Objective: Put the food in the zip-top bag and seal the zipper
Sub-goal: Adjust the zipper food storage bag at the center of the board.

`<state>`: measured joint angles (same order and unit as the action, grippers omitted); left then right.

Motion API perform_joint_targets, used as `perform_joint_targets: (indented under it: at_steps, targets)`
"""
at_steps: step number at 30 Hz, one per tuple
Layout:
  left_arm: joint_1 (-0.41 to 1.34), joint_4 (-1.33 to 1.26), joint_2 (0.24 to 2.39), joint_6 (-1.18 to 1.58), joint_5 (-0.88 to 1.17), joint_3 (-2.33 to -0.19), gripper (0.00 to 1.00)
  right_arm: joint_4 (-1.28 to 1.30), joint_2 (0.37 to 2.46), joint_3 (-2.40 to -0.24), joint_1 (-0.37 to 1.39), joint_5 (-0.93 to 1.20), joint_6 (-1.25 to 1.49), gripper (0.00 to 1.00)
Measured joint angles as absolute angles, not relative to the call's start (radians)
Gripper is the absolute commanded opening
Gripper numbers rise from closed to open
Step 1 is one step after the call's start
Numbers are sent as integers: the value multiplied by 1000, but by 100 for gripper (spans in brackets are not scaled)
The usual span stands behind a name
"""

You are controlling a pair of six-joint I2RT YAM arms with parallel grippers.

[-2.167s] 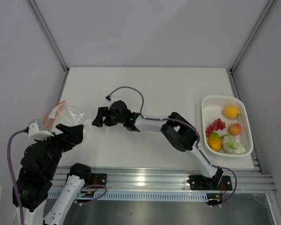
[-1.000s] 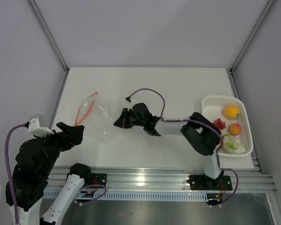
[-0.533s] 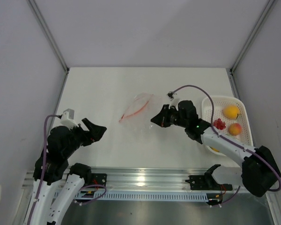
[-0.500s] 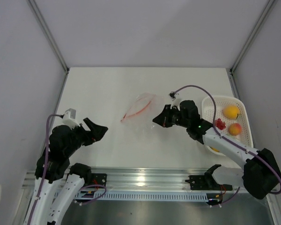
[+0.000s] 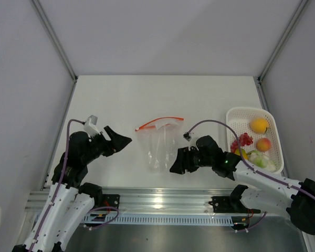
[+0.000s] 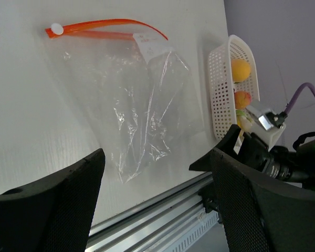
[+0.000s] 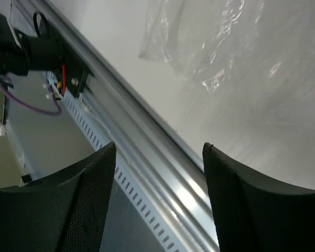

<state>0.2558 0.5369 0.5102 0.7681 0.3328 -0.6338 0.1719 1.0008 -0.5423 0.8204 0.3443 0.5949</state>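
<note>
The clear zip-top bag (image 5: 161, 143) lies flat on the white table, its red-orange zipper (image 5: 158, 122) along the far edge. It also shows in the left wrist view (image 6: 131, 100) with the zipper (image 6: 102, 30), and its bottom shows in the right wrist view (image 7: 220, 47). The food sits in the white basket (image 5: 236, 116): orange fruits (image 5: 259, 125), a red berry cluster (image 5: 242, 140), a white-green vegetable (image 5: 261, 160). My left gripper (image 5: 119, 140) is open and empty, left of the bag. My right gripper (image 5: 177, 164) is open and empty at the bag's near right corner.
The basket stands at the table's right edge and shows in the left wrist view (image 6: 220, 89). A metal rail (image 5: 163, 202) runs along the table's near edge. Grey walls enclose the table on three sides.
The right gripper dragged the bag from the far left to the middle, let go and drew back toward the near edge. The left arm swung down and right to beside the bag.
</note>
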Motion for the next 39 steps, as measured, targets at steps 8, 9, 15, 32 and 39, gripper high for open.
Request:
perform_joint_targets:
  at_steps: [8,9,15,32,39]
  targets:
    - [256,492,522,767,349,-625,83,408,910,-641,959,165,661,77]
    - [256,487,526,767,349,-620,83,432,904,-684,943,134,659,76]
    - [256,487,541,766,348,-617,83,467,1059,-939,769,10,635,78]
    - [410,380,556,839,313,-352,61,549,1285,-990,905,-249,729,73]
    - [591,268,789,885,206,-354,61,545,1072,-799,926,-221,820,73]
